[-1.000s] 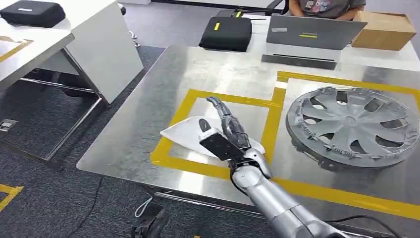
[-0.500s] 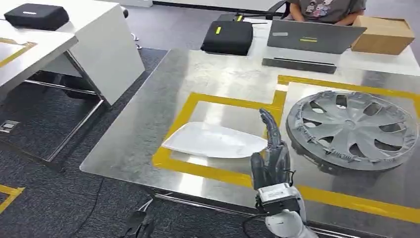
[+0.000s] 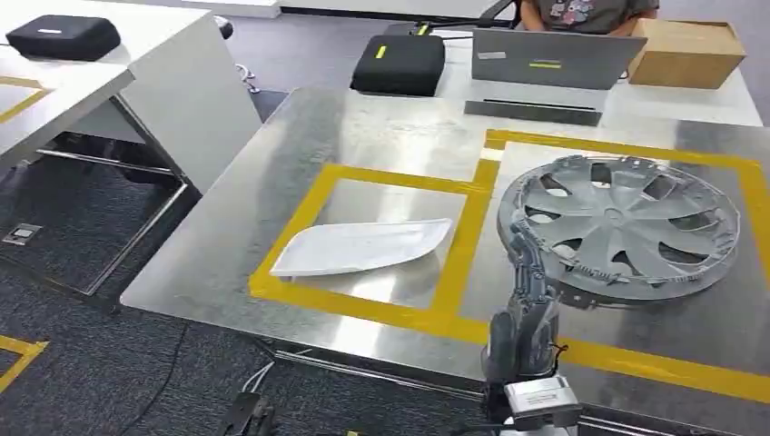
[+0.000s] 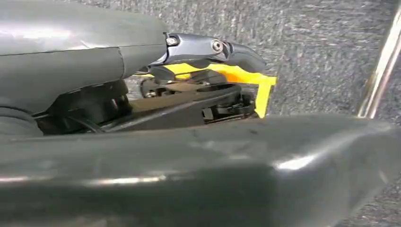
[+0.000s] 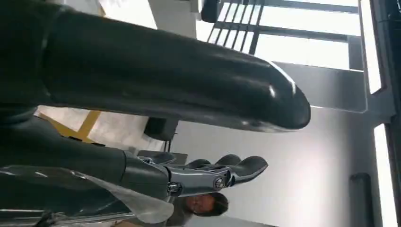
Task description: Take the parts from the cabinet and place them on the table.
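The flat white plastic part (image 3: 361, 246) lies inside the yellow-taped square near the steel worktop's (image 3: 272, 173) front edge. The right hand (image 3: 525, 313), empty with fingers extended, hovers beside the grey wheel cover (image 3: 619, 221); drifting sideways, it could knock it. Whether the left hand's (image 4: 142, 85) fingers are apart or closed, I cannot tell.

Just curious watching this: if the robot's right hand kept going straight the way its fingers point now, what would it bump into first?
Probably the hubcap: the right hand points up at its near rim, though depth is unclear.
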